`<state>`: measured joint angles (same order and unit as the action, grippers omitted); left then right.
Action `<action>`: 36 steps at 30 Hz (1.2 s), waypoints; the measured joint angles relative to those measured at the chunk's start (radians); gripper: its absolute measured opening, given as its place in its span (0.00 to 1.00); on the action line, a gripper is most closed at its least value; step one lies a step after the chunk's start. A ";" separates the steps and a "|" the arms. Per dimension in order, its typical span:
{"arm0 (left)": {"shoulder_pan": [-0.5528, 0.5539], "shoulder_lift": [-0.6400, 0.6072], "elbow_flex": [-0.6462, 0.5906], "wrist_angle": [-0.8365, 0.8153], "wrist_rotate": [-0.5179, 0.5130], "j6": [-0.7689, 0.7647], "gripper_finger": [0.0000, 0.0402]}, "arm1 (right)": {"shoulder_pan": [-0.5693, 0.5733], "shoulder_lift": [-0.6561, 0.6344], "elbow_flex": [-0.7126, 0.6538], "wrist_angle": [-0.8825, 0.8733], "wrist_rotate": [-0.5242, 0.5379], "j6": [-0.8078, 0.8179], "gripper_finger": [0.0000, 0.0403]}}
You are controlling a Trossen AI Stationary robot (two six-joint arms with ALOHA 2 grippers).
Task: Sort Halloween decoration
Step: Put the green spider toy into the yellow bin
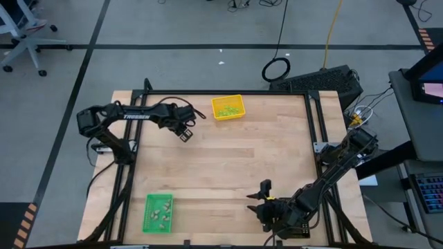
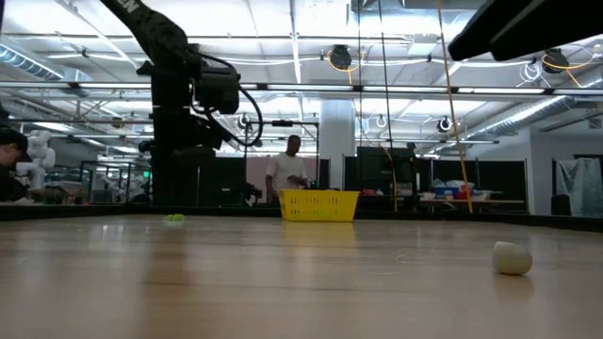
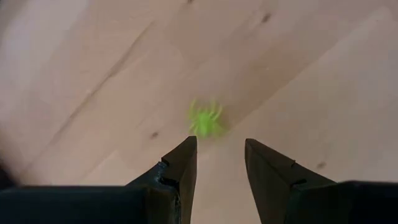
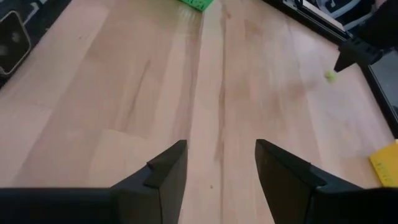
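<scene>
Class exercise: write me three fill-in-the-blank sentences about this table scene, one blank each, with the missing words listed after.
1. The tiny spider lying on the table just ahead of the left gripper is light ____.
2. The tray at the far edge of the table is ____.
3. The right gripper has its fingers apart and holds ____.

Missing words: green; yellow; nothing
</scene>
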<state>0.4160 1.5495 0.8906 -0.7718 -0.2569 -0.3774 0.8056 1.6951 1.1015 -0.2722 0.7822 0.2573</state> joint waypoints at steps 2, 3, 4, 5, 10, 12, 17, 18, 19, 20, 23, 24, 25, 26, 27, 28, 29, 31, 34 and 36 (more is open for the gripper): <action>0.013 0.001 -0.023 0.046 0.030 0.021 0.33 | -0.006 0.000 0.000 0.007 0.000 -0.008 0.43; 0.020 0.001 -0.032 0.055 0.033 0.023 0.33 | -0.009 0.000 0.000 0.008 0.001 -0.010 0.43; 0.026 0.001 -0.038 0.059 0.032 0.025 0.33 | -0.013 0.000 0.000 0.008 0.001 -0.011 0.43; 0.032 0.002 -0.039 0.058 0.029 0.025 0.33 | -0.017 0.000 0.000 0.008 0.001 -0.012 0.43; 0.052 0.002 -0.040 0.069 0.025 0.061 0.33 | -0.035 0.000 0.000 0.009 0.001 -0.016 0.43; 0.064 0.002 -0.040 0.080 0.025 0.078 0.33 | -0.041 0.000 0.000 0.009 0.001 -0.016 0.43; 0.086 0.020 -0.040 0.121 0.052 0.096 0.33 | -0.051 0.000 0.000 0.010 0.002 -0.016 0.43; 0.088 0.028 -0.040 0.122 0.055 0.097 0.33 | -0.052 0.000 0.000 0.010 0.002 -0.016 0.43; 0.089 0.039 -0.040 0.127 0.058 0.097 0.33 | -0.052 0.000 0.000 0.010 0.002 -0.016 0.43; 0.089 0.050 -0.040 0.127 0.058 0.096 0.33 | -0.052 0.000 0.000 0.010 0.002 -0.016 0.43; 0.089 0.078 -0.040 0.142 0.068 0.096 0.33 | -0.052 0.000 0.000 0.007 0.002 -0.017 0.43; 0.089 0.090 -0.040 0.146 0.068 0.094 0.33 | -0.052 0.000 0.000 0.006 0.002 -0.020 0.43; 0.088 0.096 -0.038 0.146 0.067 0.088 0.33 | -0.052 0.000 0.000 0.006 0.002 -0.024 0.43; 0.088 0.102 -0.037 0.146 0.068 0.078 0.33 | -0.052 0.000 0.000 0.007 0.002 -0.027 0.43; 0.089 0.107 -0.035 0.147 0.068 0.074 0.33 | -0.052 0.000 0.000 0.007 0.002 -0.034 0.43; 0.088 0.111 -0.035 0.148 0.070 0.071 0.33 | -0.052 0.000 0.000 0.008 0.002 -0.039 0.43; 0.088 0.111 -0.035 0.147 0.069 0.071 0.33 | -0.052 0.000 0.000 0.008 0.002 -0.042 0.43; 0.085 0.112 -0.036 0.146 0.070 0.069 0.32 | -0.053 0.000 0.000 0.008 0.002 -0.042 0.43; 0.079 0.113 -0.036 0.144 0.069 0.069 0.27 | -0.054 0.000 0.000 0.008 0.003 -0.045 0.43; 0.072 0.113 -0.036 0.143 0.069 0.069 0.22 | -0.054 0.000 0.000 0.009 0.006 -0.046 0.43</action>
<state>0.4885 1.6630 0.8543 -0.6291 -0.1882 -0.3085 0.7517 1.6951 1.1015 -0.2630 0.7882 0.2115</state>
